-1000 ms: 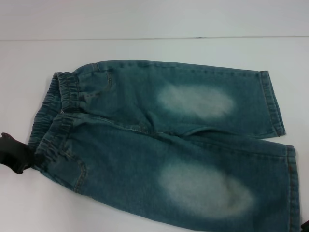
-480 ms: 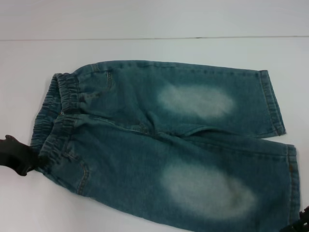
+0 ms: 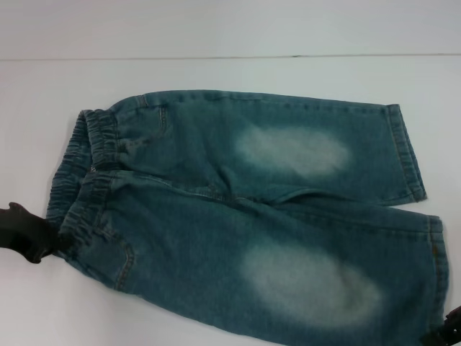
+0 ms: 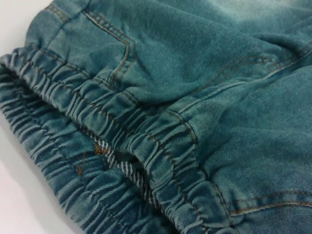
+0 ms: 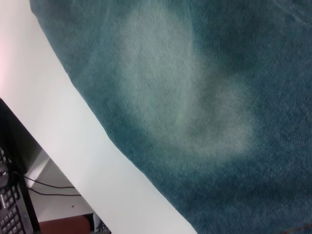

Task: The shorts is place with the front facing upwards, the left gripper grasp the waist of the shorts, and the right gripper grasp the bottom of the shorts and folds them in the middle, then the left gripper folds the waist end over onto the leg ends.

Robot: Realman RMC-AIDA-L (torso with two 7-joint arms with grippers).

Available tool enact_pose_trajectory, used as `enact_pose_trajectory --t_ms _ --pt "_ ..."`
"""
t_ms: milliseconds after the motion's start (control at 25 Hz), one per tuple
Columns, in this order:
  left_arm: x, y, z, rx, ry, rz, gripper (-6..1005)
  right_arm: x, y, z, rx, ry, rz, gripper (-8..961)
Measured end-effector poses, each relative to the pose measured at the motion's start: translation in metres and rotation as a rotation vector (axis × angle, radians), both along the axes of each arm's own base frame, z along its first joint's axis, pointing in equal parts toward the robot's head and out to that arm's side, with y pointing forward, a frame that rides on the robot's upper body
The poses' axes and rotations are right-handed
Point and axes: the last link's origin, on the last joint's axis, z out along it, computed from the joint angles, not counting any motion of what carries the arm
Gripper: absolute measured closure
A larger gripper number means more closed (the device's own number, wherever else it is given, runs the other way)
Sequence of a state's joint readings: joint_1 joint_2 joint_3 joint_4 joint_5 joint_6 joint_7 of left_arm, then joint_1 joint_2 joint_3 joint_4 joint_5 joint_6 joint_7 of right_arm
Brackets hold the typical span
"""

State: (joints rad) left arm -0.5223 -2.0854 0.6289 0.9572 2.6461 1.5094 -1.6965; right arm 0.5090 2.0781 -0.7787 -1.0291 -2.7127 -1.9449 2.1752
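Observation:
The shorts (image 3: 238, 209) lie flat on the white table, front up, with two pale thigh patches. The gathered waist (image 3: 79, 180) points left and the straight leg hems (image 3: 407, 155) point right. My left gripper (image 3: 29, 234) is a black shape at the near left corner of the waist, touching the band. The left wrist view is filled by the ruched waistband (image 4: 122, 146) seen from close up. Only a black sliver of my right gripper (image 3: 448, 330) shows, by the near leg's hem (image 3: 436, 274). In the right wrist view, a faded patch of the shorts (image 5: 185, 107) fills part of the picture.
The white table (image 3: 216, 72) extends bare beyond the shorts to a seam line at the back. The right wrist view shows the table's edge (image 5: 73, 146) with a black keyboard (image 5: 9, 209) and cables below it.
The left gripper has moved slightly toward the near edge and the waistband corner shifted with it. The right gripper has come a little further into view at the lower right corner.

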Motion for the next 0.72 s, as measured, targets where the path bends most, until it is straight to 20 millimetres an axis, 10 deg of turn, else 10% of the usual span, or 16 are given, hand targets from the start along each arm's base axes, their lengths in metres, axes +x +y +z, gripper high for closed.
enact_pose_trajectory --t_ms 600,720 --pt "0.001 0.002 0.004 0.024 -0.021 0.020 948 0.000 0.006 0.003 0.036 0.016 0.052 938" --pt "0.005 0.007 0.010 0.056 -0.062 0.030 948 -0.005 0.010 0.008 0.070 0.059 0.092 936"
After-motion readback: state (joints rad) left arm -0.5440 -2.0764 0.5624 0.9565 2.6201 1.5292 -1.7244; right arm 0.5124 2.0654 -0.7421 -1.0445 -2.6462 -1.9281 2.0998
